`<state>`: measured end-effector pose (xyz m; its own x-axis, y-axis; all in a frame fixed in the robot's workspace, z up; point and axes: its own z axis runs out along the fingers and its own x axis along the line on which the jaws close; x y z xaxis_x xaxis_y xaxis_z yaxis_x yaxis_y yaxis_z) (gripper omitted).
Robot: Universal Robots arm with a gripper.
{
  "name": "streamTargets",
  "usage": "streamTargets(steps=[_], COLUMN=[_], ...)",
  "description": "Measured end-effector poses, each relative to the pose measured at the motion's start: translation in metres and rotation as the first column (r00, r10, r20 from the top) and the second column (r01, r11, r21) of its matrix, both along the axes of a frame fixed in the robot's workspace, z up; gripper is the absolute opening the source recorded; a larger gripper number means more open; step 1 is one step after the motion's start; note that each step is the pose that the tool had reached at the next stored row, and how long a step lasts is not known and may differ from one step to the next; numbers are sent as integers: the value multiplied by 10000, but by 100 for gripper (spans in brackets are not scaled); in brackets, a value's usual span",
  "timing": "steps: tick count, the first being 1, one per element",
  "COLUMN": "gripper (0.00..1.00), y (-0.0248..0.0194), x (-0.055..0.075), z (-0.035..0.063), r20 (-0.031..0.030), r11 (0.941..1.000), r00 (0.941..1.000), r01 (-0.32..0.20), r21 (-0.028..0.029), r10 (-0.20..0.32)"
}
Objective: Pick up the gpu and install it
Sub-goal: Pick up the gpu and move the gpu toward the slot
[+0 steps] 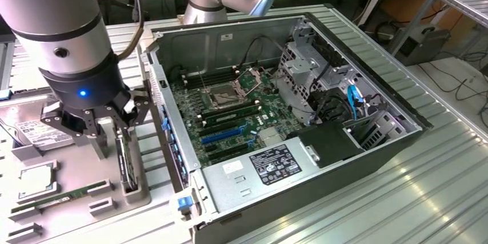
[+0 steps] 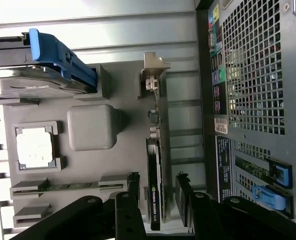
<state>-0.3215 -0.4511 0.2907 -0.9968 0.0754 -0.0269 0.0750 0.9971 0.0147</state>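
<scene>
Nearest us in the exterior view, a green memory stick (image 1: 63,198) and a CPU (image 1: 34,180) lie in the grey fixture tray (image 1: 76,227) on the surface. Just beyond them the gpu (image 1: 126,158) stands on edge in its slot in that tray. Its long axis runs parallel to the open computer case (image 1: 228,38) beside it, and its silver bracket (image 2: 155,62) is at the end away from the fingers (image 2: 133,187). Our end effector (image 2: 158,192) straddles the card, part open, with a gap at each face. A hard drive (image 1: 31,132) sits on the exterior view's left.
</scene>
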Motion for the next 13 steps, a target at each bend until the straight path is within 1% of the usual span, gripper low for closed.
streamTargets(steps=[13], gripper=[42], y=[0], x=[10], z=[-249], r20=[0], r11=[10000], r00=[10000], r01=[0], r21=[1], r10=[0])
